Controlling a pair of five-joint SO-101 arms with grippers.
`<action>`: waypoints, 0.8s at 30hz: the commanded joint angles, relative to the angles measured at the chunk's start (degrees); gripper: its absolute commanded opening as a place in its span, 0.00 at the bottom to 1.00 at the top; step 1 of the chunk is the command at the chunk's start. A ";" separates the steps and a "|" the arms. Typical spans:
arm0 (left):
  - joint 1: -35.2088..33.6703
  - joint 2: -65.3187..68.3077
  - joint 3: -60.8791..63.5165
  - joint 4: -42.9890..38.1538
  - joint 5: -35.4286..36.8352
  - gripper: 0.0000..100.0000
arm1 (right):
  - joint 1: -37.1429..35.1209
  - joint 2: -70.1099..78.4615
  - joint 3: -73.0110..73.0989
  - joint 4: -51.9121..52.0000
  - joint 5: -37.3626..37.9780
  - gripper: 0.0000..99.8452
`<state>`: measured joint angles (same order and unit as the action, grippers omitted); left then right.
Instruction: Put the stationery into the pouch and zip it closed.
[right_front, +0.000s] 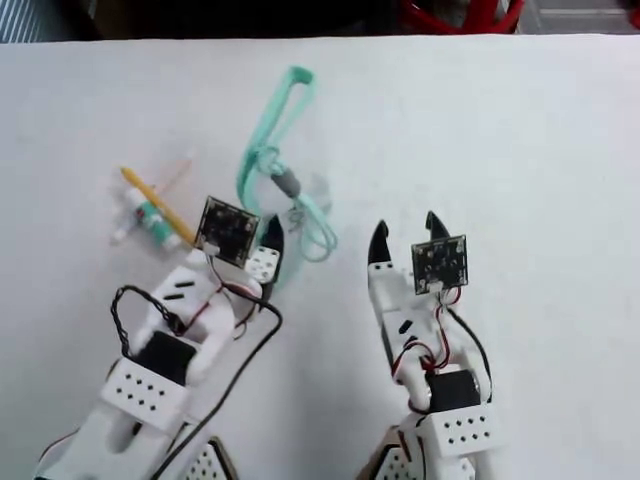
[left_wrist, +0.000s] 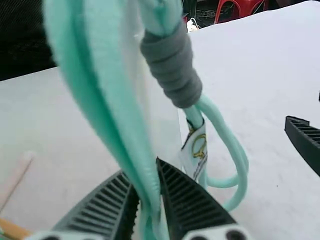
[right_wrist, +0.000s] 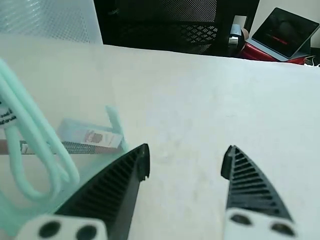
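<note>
**Stationery sits on L arm's outer side; free R arm is across the pouch from it**

L end effector (right_front: 272, 240) is clenched on the mint edge of the pouch (right_front: 262, 152), at the end nearest the arms. L wrist view confirms it, w/ both jaws pinching the trim (left_wrist: 148, 192). The pouch's long axis runs away from the arms toward the far bench (right_front: 520, 150) edge, leaning a bit right. Its grey toggle (right_front: 287, 182) and cord loop (right_front: 318, 232) lie just beyond the L tips.

R end effector (right_front: 408, 232) is released, jaws wide and nothing between them, just right of the cord loop and near the pouch.

Stationery (right_front: 150, 218), incl. a yellow pencil (right_front: 140, 188), lies on the bench left of the L end effector, near it and outside the pouch. Pencil's axis is diagonal, roughly crosswise to the pouch.

Judgement: L arm is much nearer the stationery but busy holding. R arm is free, but it would have to reach across the pouch and the L arm. Can't tell if the zip is open.
</note>
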<state>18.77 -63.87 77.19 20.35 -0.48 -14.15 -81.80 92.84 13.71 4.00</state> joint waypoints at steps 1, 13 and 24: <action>-2.24 -1.10 -6.42 0.53 0.35 0.02 | -0.31 -0.66 -0.35 0.22 0.44 0.23; -11.74 -14.55 -35.52 28.84 -0.18 0.02 | -0.40 -0.75 -0.35 0.22 0.44 0.23; -29.23 -8.04 -45.80 35.52 -9.93 0.02 | -0.40 -0.75 -0.35 0.22 0.44 0.23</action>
<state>-3.38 -76.70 34.81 57.01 -8.40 -14.15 -81.80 92.84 13.71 4.00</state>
